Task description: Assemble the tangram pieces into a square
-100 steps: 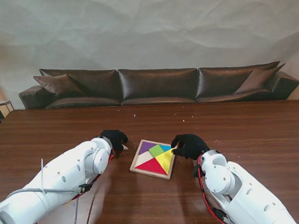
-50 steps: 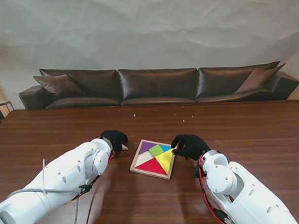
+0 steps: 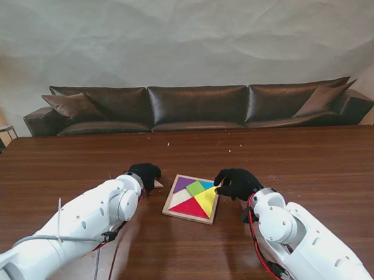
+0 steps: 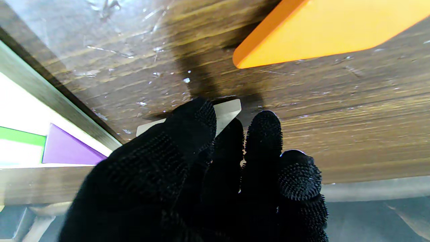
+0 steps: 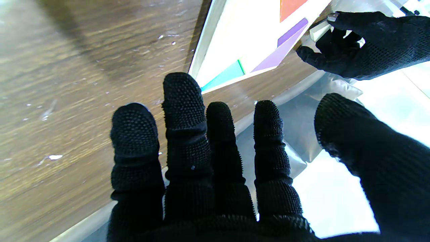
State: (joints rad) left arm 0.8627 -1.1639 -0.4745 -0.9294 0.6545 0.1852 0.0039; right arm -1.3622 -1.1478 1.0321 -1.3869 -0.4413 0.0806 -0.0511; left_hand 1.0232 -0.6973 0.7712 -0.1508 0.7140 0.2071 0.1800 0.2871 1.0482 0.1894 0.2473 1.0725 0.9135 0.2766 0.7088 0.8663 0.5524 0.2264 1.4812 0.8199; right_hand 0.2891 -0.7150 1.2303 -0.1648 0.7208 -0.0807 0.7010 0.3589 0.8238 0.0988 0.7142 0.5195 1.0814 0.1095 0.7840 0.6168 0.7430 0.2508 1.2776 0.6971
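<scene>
Tangram tray [image 3: 170, 209]: wooden square frame, mid-table, holding purple [image 3: 182, 183], green [image 3: 195, 188], blue, red [image 3: 190, 208] and yellow [image 3: 208, 199] pieces. White piece [image 4: 227, 111]: outside the tray at its left corner, under the left hand [image 3: 143, 175], fingers [image 4: 193, 124] part open over it. Orange piece [image 4: 322, 30]: loose on the table, near that hand. Right hand [image 3: 236, 182]: at the tray's right edge, fingers [image 5: 183, 111] spread, empty. Dark brown sofa [image 3: 198, 107]: beyond the table [image 3: 328, 163].

Left hand [image 4: 208, 181] fingers cover most of a pale piece [image 4: 228, 111]; the orange piece [image 4: 322, 30] is cropped by the frame. Tray [image 5: 205, 47] interior is overexposed in the right-wrist view.
</scene>
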